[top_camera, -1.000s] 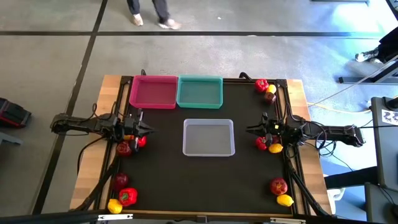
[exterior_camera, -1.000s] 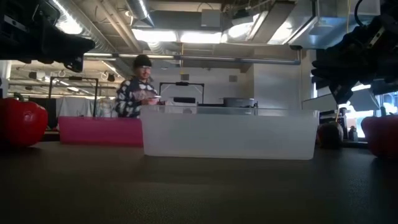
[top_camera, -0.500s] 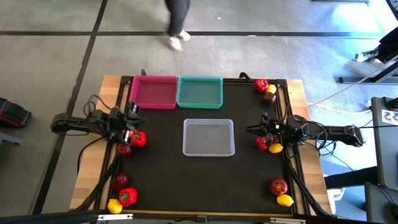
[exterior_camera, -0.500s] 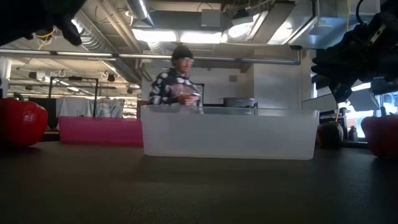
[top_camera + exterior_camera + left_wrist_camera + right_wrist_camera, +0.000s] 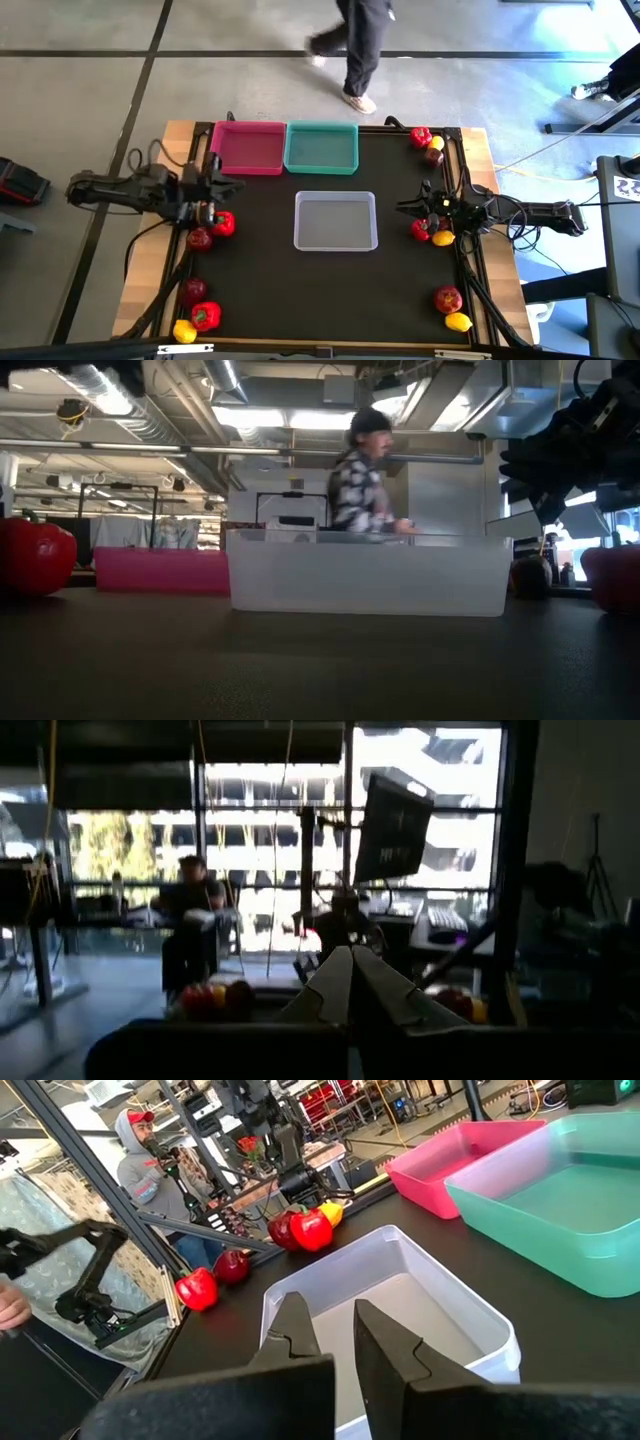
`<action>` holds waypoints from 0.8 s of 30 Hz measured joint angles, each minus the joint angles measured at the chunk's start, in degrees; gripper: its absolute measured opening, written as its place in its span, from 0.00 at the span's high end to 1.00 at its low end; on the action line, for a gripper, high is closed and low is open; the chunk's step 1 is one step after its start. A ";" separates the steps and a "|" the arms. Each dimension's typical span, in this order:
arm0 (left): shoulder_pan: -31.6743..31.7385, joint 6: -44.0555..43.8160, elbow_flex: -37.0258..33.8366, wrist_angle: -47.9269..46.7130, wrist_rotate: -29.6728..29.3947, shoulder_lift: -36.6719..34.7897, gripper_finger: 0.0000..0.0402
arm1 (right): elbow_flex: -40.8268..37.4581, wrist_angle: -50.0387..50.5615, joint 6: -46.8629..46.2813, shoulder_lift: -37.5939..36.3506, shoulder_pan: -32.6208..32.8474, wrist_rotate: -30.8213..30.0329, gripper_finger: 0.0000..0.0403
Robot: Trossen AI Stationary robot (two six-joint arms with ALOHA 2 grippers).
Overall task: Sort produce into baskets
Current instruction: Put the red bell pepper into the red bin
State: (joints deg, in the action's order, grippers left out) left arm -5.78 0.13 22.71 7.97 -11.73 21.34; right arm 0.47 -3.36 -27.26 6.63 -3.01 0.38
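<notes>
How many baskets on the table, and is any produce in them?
3, all empty: pink basket at the far edge, teal basket beside it on its right, touching or nearly so, and translucent basket at table centre.

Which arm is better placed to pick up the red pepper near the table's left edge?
Left. The left pincer hangs shut just above the red pepper and the apple beside it. The right pincer, also shut, sits beyond the clear tray, by its own fruit.
</notes>
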 joint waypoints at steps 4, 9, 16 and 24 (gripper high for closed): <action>-0.14 -10.54 5.27 -1.28 0.54 7.13 0.98 | 0.00 0.21 0.72 -0.01 0.02 0.25 0.95; 2.16 -10.74 10.31 -0.82 -0.84 10.50 0.91 | 0.00 0.55 2.18 -0.02 0.02 0.68 0.95; 2.56 -9.69 11.11 -0.86 -0.95 9.80 0.87 | 0.00 0.54 1.34 -0.01 0.02 0.68 0.95; 2.40 -10.50 11.11 -1.30 -0.81 9.84 0.83 | 0.00 0.49 0.63 -0.01 -0.02 0.20 0.95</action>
State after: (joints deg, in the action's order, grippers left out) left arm -3.38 -10.37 33.82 6.68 -12.53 31.18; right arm 0.47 -2.87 -26.63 6.62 -3.03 0.58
